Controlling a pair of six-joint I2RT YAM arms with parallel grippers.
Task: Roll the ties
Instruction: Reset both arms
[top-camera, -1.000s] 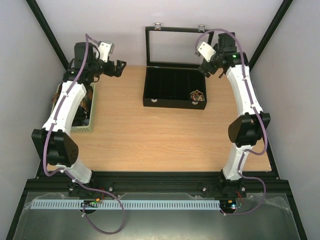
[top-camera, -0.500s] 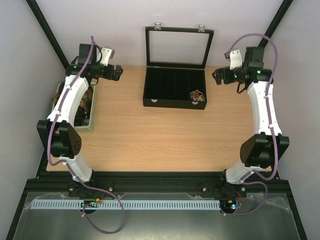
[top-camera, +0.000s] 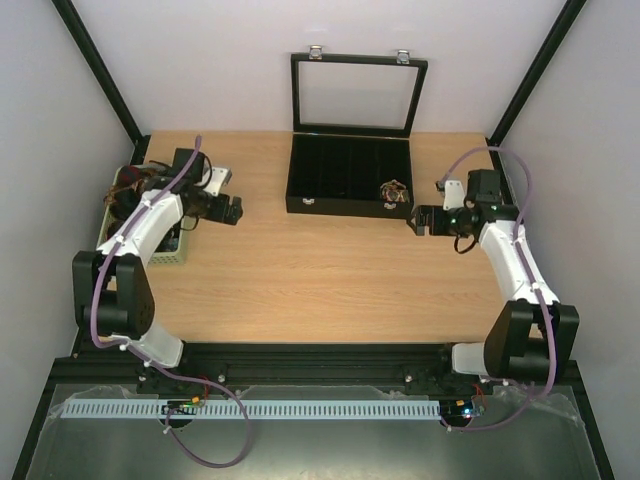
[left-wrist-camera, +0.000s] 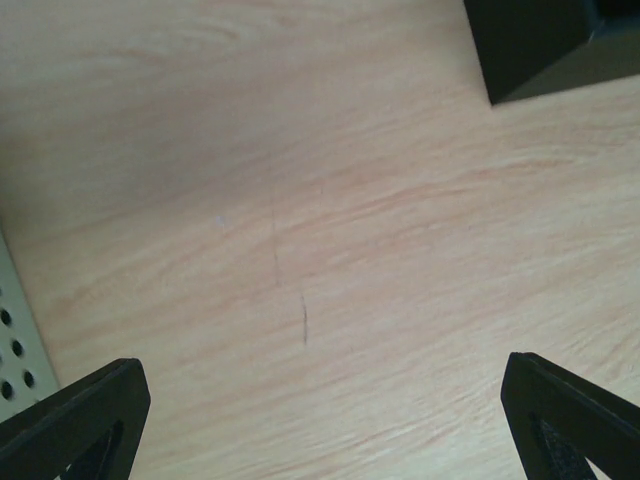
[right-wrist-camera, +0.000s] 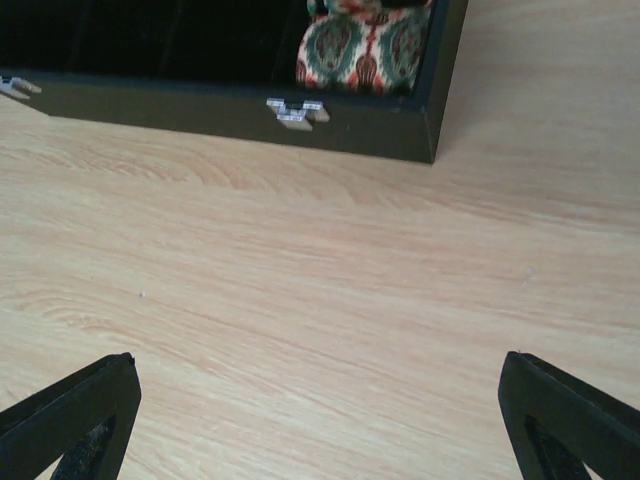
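Top external view: the left end effector is low over the worktop, jaws spread wide with nothing between them. The right end effector is also wide open and empty.

- The black case lies between the two and farther back. Its glass lid stands upright behind it.
- The right end effector sits just beside the case's near right corner. The left one is well apart from the near left corner.
- A perforated basket lies to the left of the left end effector, under that arm. It holds loose ties, partly hidden by the arm.
- One rolled tie sits in the case's end compartment, close to the right end effector.

Right wrist view shows what the top view does not:
- The rolled tie has a red-and-green paisley print and lies straight ahead of the end effector, behind the case's front wall.
- A silver latch is on that wall.

Left wrist view: only a case corner shows, ahead to the right. The basket's holed wall is just beside the left finger.

Bare wood lies under both end effectors, with open room toward the worktop's near edge.
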